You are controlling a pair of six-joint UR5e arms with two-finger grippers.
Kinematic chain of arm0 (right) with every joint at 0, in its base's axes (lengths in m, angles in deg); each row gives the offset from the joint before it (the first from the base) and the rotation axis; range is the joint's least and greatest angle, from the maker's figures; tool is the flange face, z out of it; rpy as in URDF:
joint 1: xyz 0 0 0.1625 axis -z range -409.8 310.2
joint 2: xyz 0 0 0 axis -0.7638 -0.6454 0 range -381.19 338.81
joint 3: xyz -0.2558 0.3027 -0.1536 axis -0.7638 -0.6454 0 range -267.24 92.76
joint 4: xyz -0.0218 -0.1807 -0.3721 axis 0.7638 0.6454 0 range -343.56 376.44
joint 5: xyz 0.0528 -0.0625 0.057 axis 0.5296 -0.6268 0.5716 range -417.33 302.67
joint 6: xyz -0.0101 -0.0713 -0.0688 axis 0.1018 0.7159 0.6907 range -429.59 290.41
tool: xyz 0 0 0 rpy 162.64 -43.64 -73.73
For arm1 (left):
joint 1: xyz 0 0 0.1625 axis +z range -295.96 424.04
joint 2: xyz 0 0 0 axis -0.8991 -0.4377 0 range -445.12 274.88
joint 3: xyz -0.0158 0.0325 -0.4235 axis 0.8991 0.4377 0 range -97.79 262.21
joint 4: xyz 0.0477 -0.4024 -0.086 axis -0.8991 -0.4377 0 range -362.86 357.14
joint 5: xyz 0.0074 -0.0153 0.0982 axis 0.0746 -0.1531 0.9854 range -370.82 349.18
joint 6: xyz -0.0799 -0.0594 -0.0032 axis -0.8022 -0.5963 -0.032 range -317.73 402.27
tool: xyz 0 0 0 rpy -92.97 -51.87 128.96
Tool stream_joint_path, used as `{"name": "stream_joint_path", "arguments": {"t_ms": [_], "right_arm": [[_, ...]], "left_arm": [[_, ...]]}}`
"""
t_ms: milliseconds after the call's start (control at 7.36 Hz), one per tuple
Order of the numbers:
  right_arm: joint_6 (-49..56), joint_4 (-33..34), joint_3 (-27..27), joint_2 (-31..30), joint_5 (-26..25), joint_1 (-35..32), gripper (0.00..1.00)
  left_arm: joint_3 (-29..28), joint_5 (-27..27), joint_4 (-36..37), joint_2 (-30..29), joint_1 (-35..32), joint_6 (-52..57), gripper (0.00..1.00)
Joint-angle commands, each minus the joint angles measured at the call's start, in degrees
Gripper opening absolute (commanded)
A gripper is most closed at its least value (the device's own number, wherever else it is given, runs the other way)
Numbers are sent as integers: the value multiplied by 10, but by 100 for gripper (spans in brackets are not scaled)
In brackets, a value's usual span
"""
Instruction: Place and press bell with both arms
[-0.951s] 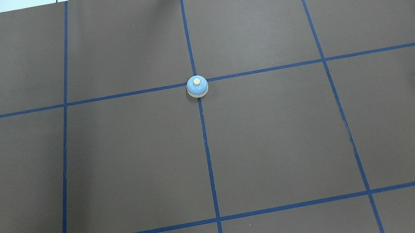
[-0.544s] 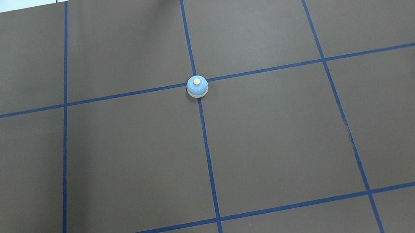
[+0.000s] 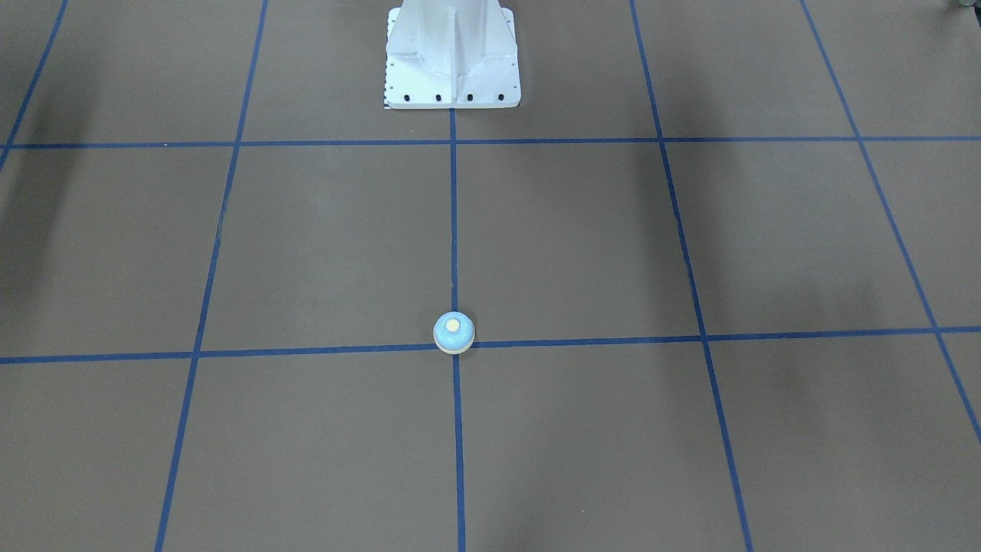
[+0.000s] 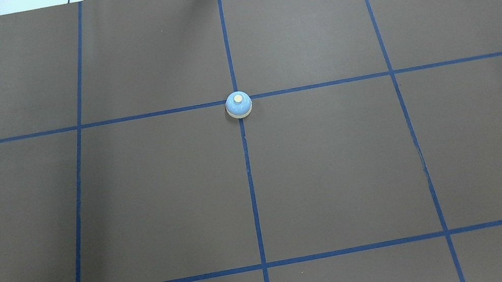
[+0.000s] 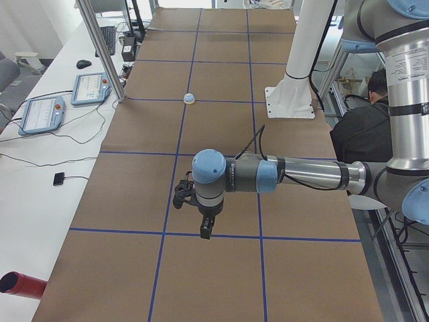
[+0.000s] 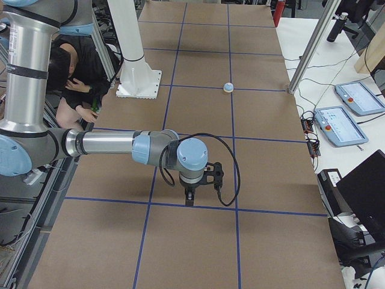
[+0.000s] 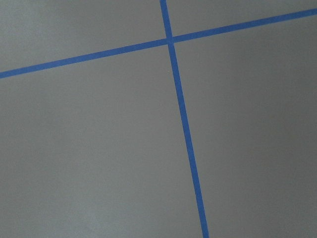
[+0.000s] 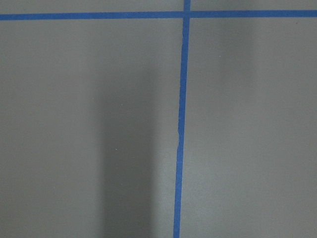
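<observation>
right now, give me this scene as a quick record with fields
bell: small round light blue call bell with cream button, upright on a crossing of blue tape lines on the brown paper-covered table
contact: nothing touches the bell
left: grey and silver left arm over the table, far from the bell, black left fingers pointing down
right: grey and silver right arm likewise, black right fingers pointing down
fingers open or shut: cannot tell
</observation>
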Motion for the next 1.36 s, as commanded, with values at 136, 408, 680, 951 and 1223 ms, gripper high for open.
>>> {"name": "stream_joint_path", "arguments": {"t_ms": [136, 408, 680, 951, 1223], "right_arm": [[-2, -1, -43, 51, 1, 0, 100], [-4, -22, -49, 52, 6, 0, 100], [-4, -23, -49, 55, 14, 0, 100], [-6, -23, -54, 69, 14, 0, 100], [-9, -23, -59, 81, 14, 1, 100]], "left_arm": [[1, 1, 0, -2, 0, -1, 100], [2, 1, 1, -5, -2, -2, 100], [1, 1, 1, -6, -3, -3, 100], [1, 1, 1, -7, -3, -4, 100], [0, 1, 1, -7, -3, -4, 100]]}}
